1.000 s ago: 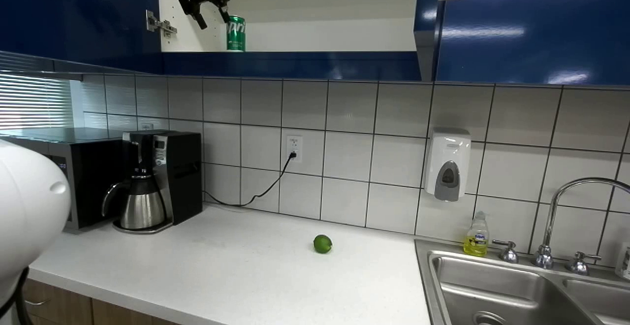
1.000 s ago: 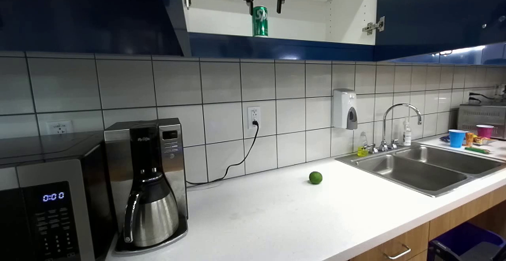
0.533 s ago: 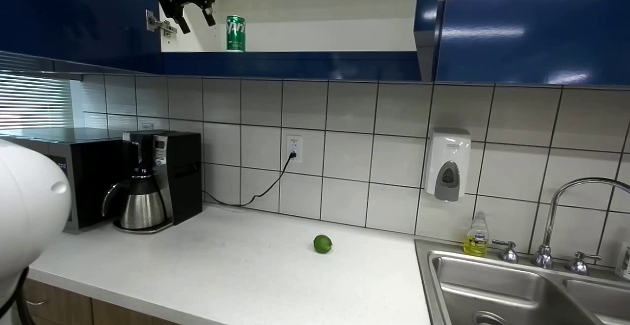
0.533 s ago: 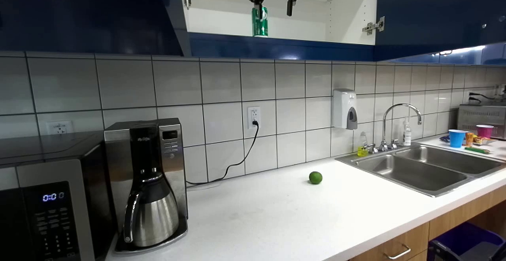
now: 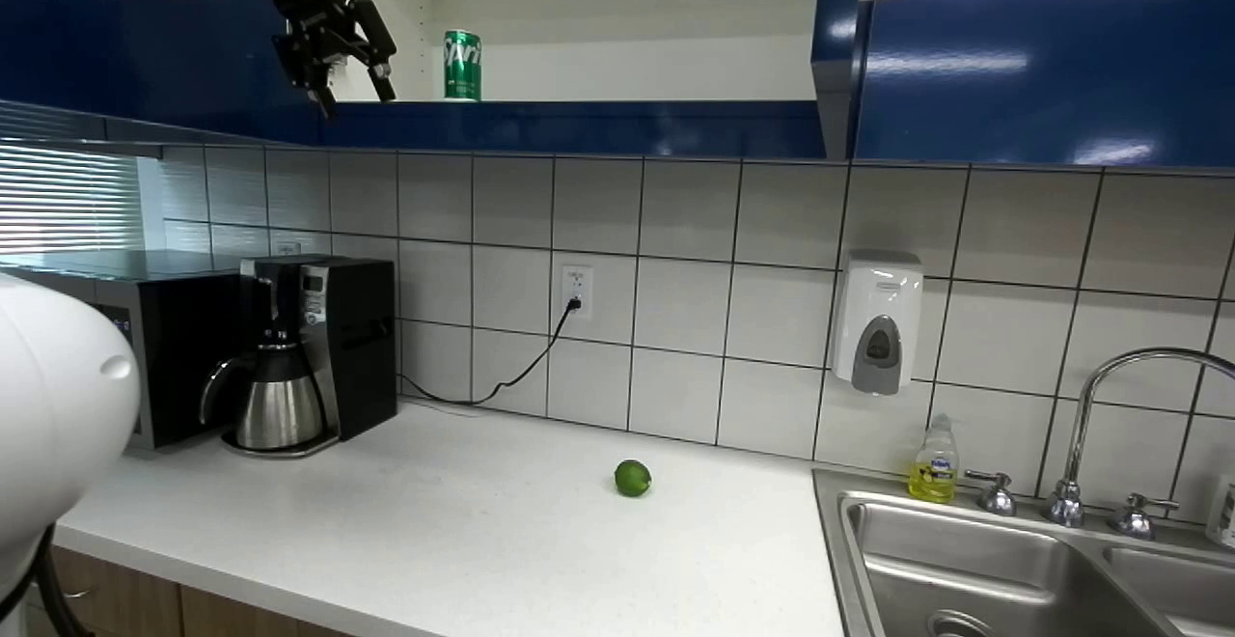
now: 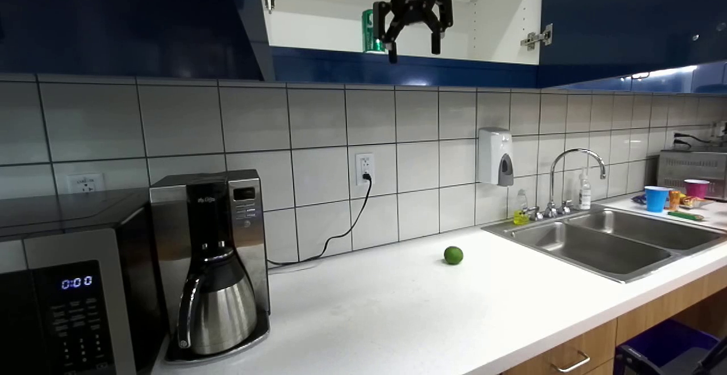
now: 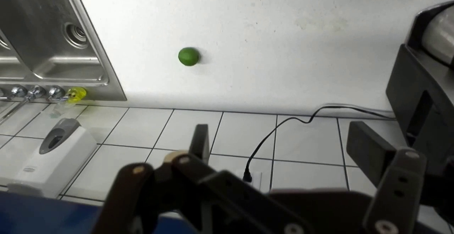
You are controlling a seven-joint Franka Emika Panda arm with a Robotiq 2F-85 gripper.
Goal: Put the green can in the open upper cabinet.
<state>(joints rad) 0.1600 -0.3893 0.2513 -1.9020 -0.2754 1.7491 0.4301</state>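
Observation:
The green can (image 5: 462, 66) stands upright on the floor of the open upper cabinet (image 5: 627, 63), near its front ledge. It also shows in an exterior view (image 6: 367, 31), partly hidden behind a finger. The cabinet has a white interior and a dark blue frame (image 6: 318, 63). My gripper (image 5: 357, 102) is open and empty, apart from the can, out in front of the cabinet with its fingertips at about ledge height. It also shows in an exterior view (image 6: 414, 55). In the wrist view my gripper (image 7: 278, 134) has nothing between its wide-apart fingers; the can is out of that view.
An open blue door (image 5: 145, 29) stands beside the gripper. Below are a white counter (image 5: 482, 540) with a lime (image 5: 632, 478), a coffee maker (image 5: 362, 347), a microwave (image 6: 68, 307) and a sink (image 6: 602, 250). A soap dispenser (image 5: 878, 318) hangs on the tiled wall.
My open gripper has moved away from the can, out of the cabinet and downward. The can has stayed standing in the same place.

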